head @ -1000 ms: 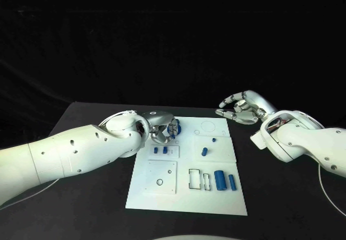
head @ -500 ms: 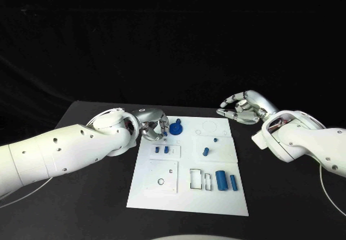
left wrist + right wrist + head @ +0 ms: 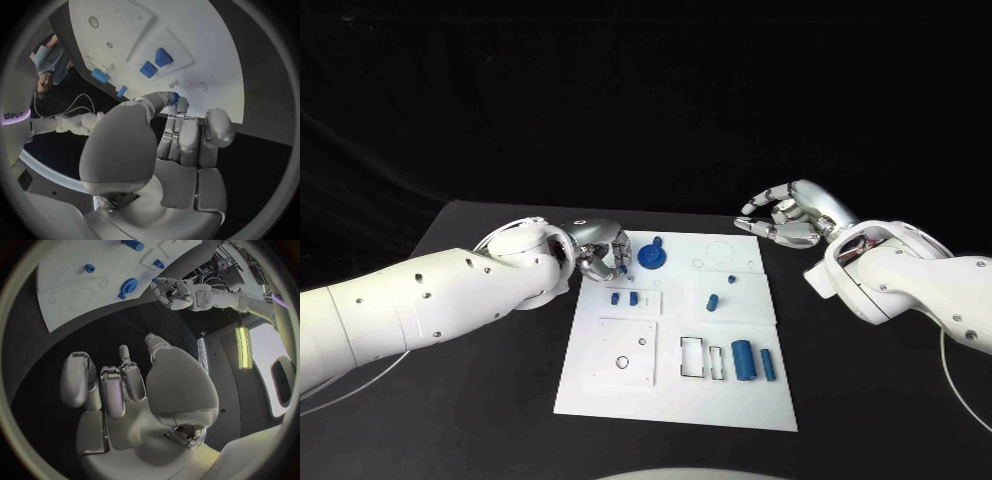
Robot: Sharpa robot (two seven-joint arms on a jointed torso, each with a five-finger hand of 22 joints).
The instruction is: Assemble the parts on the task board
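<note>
We log the left hand (image 3: 600, 255), fingers curled and grasping a small blue peg, beside a round blue part (image 3: 652, 261) on the task board (image 3: 678, 400). Right hand (image 3: 788, 222): curled, grasping nothing, above the table (image 3: 473, 420). No legible writing on the board.

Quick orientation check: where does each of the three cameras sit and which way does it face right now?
Head view: on the robot's head, looking down at the task board; both arms enter, left robot hand and right robot hand.
Left wrist view: behind the left robot hand, facing the board.
Right wrist view: behind the right robot hand, facing the board.
Shared: the round blue part appears in head and right wrist views.
</note>
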